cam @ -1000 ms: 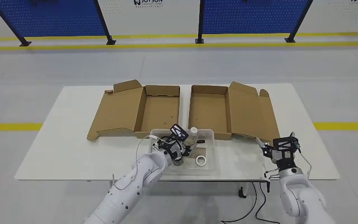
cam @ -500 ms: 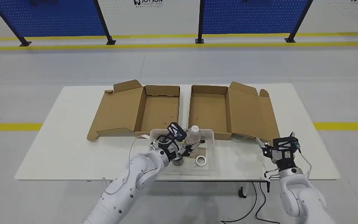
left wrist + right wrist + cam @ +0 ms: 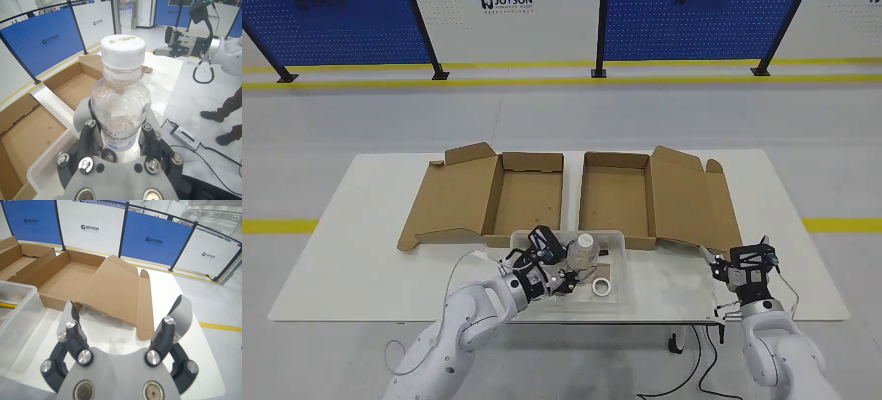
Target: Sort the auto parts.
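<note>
At the near edge of the bench (image 3: 362,250), over the far part of a clear plastic bin (image 3: 614,236), the left gripper (image 3: 116,123) was clamped around the lower body of a bottle (image 3: 121,106). The bottle was transparent, thin-walled plastic with a rounded shoulder, a printed label band low down and a white ribbed screw cap. Its base was lifted clear of the bin. A small white ring (image 3: 600,288) lay in the bin. Two open brown cardboard boxes (image 3: 527,200) sat beyond. The right gripper (image 3: 125,306) hung with its fingers apart near the bench's right end.
</note>
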Controlling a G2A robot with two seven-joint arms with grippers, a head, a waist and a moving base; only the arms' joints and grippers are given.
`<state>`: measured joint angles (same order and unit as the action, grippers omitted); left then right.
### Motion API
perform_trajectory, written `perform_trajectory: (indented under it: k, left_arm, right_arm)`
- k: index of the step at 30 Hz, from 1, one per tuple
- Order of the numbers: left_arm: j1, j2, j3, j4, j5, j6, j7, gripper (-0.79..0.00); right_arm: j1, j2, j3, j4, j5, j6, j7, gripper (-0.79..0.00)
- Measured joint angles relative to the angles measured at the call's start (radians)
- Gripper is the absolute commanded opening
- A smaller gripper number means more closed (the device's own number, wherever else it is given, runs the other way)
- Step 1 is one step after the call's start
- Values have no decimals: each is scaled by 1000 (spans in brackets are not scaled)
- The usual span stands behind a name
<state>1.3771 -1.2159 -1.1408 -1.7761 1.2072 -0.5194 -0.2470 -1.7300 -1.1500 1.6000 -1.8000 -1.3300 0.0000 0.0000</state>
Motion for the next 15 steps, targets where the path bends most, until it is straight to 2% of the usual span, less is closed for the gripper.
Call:
perform_trajectory:
  k: [8, 15]
  left_arm:
    - [-6, 6, -42, -20, -11, 30, 19, -785]
    - [-82, 1, -78, -5, -1, 152, 29, -785]
  right_arm:
    - [0, 0, 0, 0, 0, 0, 0, 0]
    - [0, 0, 0, 0, 0, 0, 0, 0]
